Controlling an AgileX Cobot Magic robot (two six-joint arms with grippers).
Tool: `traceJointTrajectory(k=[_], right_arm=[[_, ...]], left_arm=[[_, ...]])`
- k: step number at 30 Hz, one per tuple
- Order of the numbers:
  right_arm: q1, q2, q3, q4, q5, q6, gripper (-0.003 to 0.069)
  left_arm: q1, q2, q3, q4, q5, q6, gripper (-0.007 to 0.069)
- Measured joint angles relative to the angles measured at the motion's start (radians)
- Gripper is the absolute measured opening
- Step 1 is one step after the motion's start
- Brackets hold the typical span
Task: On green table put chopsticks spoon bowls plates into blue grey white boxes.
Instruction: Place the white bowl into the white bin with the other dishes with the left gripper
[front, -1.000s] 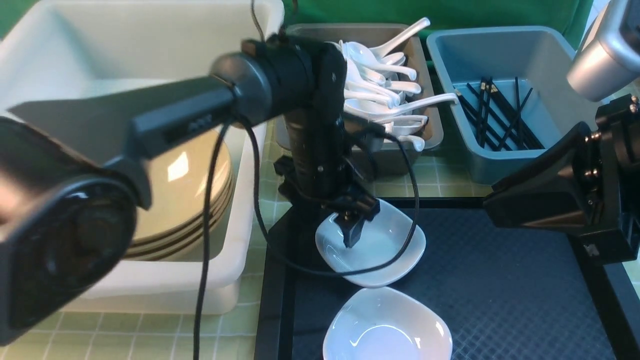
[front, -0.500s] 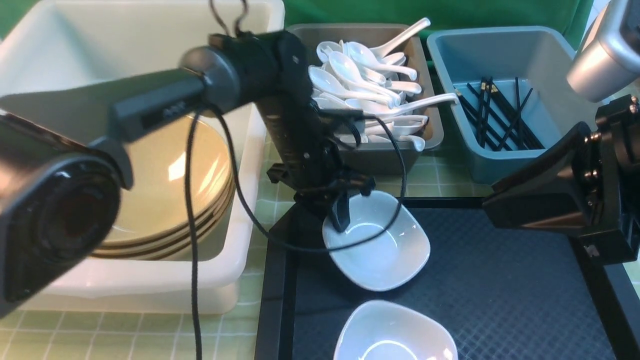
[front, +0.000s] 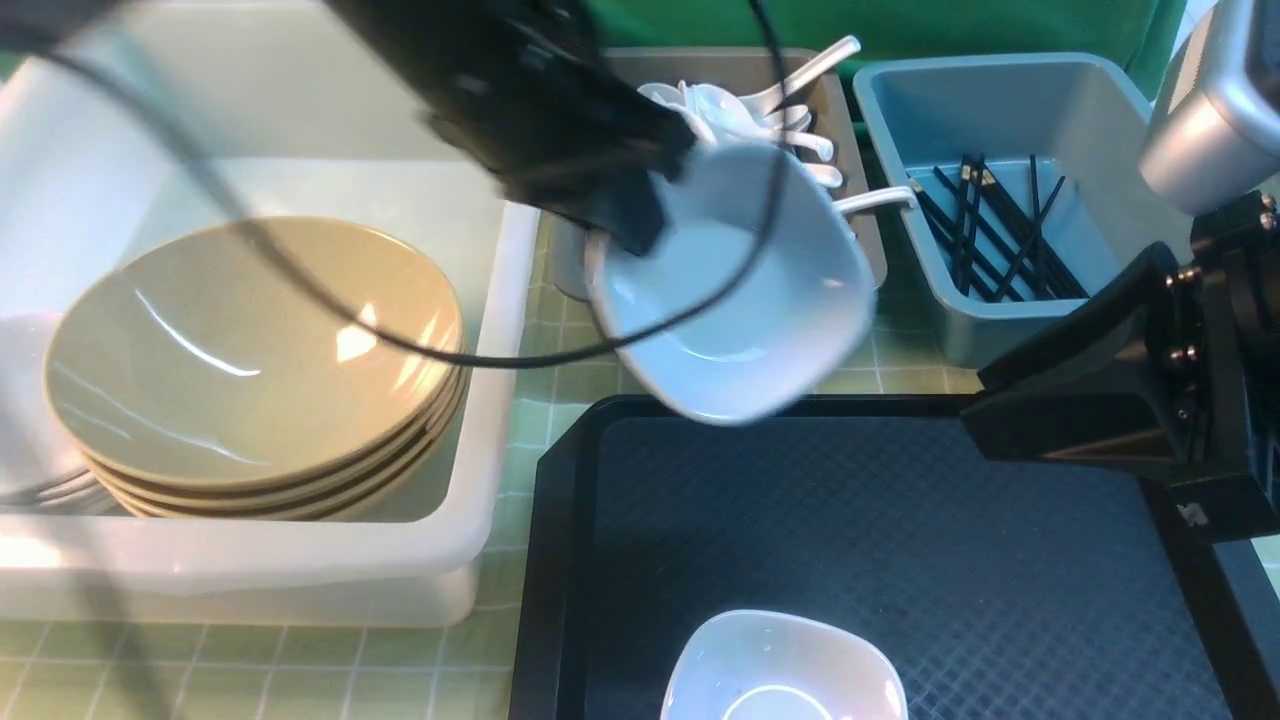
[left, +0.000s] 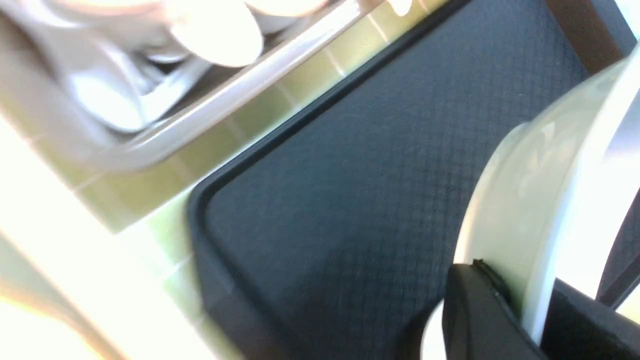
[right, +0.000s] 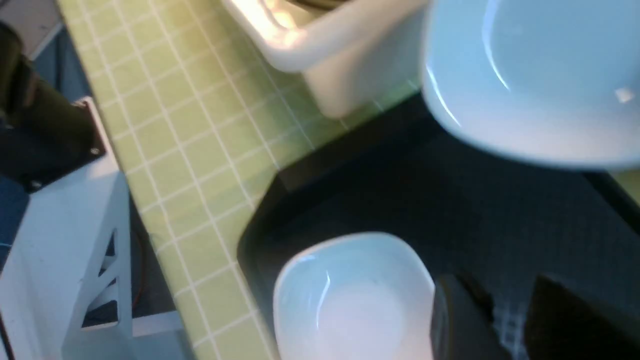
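"What has the left gripper (front: 640, 215) got?"

"A small white rounded-square dish (front: 750, 300), pinched at the rim. The jaws are closed on it, and it hangs tilted in the air. From the middle of the front view, with twelve at the far side, it's toward one o'clock."

"And the right gripper (right: 510, 312)?"

"Over toward three. Its fingertips are blurred in the wrist view, but there's a narrow gap between them, and I see nothing held."

"Is there another white dish?"

"Yes, the lower white dish (front: 780, 675) lies on the black textured tray (front: 900, 540), between five and six o'clock."

"Where are the spoons?"

"The glossy white soup spoons (front: 760, 110) are heaped in the dark grey box (front: 840, 130), between twelve and one. The raised dish and the left gripper cover part of that heap in the front view."

"Chopsticks?"

"Black chopsticks (front: 1010, 235) lie crossed in the blue box (front: 1000, 310), at two. Some show gold bands."

"The bowls?"

"Stacked tan-olive bowls (front: 250, 350) sit in the big translucent white box (front: 250, 560), at nine. Just beside them, inside the same box, are stacked white dishes (front: 35, 420), partly blurred."

"What's under it all?"

"The green table (front: 250, 675), its cloth gridded in white, shows plainly around seven and eight."
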Motion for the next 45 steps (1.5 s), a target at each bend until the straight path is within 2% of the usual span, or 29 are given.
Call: traceJointTrajectory(k=[2,3,4,5,6,7,8,9,10,11,15,16,17,20,24,33,45], right_arm=[[0.000,0.000,0.000,0.052,-0.011,-0.066,0.0207],[0.000,0.000,0.000,0.057,-0.014,-0.072,0.0207],[0.000,0.000,0.000,0.097,-0.020,-0.120,0.0207],[0.000,0.000,0.000,0.129,-0.023,-0.159,0.0207],[0.000,0.002,0.000,0.173,-0.029,-0.209,0.0202],[0.000,0.001,0.000,0.189,-0.032,-0.218,0.0200],[0.000,0.010,0.000,0.251,-0.036,-0.295,0.0178],[0.000,0.013,0.000,0.270,-0.036,-0.316,0.0169],[0.000,0.029,-0.001,0.359,-0.036,-0.399,0.0123],[0.002,0.041,-0.001,0.388,-0.037,-0.438,0.0095],[0.041,0.111,-0.033,0.463,-0.051,-0.518,0.0027],[0.043,0.114,-0.037,0.465,-0.051,-0.520,0.0027],[0.062,0.135,-0.053,0.464,-0.052,-0.526,0.0022],[0.098,0.165,-0.075,0.467,-0.054,-0.531,0.0022],[0.125,0.181,-0.080,0.466,-0.054,-0.535,0.0022],[0.129,0.189,-0.080,0.461,-0.055,-0.536,0.0022],[0.129,0.189,-0.080,0.441,-0.044,-0.538,0.0022]], left_arm=[[0.086,-0.099,0.082,0.001,0.009,-0.009,0.0015],[0.097,-0.108,0.082,0.001,0.010,-0.011,0.0015],[0.216,-0.185,0.147,0.000,0.013,-0.016,0.0015],[0.264,-0.208,0.175,0.000,0.013,-0.018,0.0015],[0.391,-0.254,0.215,-0.005,0.013,-0.019,0.0015],[0.410,-0.259,0.222,-0.008,0.013,-0.019,0.0015],[0.562,-0.291,0.269,-0.035,0.013,-0.026,0.0015],[0.581,-0.295,0.280,-0.039,0.013,-0.026,0.0015],[0.724,-0.304,0.316,-0.088,0.013,-0.027,0.0015],[0.803,-0.304,0.328,-0.113,0.013,-0.027,0.0015],[1.046,-0.265,0.342,-0.143,0.004,-0.052,0.0015],[1.046,-0.265,0.342,-0.140,0.003,-0.054,0.0015],[1.102,-0.242,0.343,-0.104,-0.012,-0.073,0.0015],[1.132,-0.196,0.344,-0.013,-0.038,-0.112,0.0015],[1.122,-0.150,0.348,0.063,-0.068,-0.171,0.0015],[1.027,-0.076,0.349,0.202,-0.133,-0.237,0.0015],[0.973,0.045,0.349,0.215,-0.169,-0.254,0.0018]])
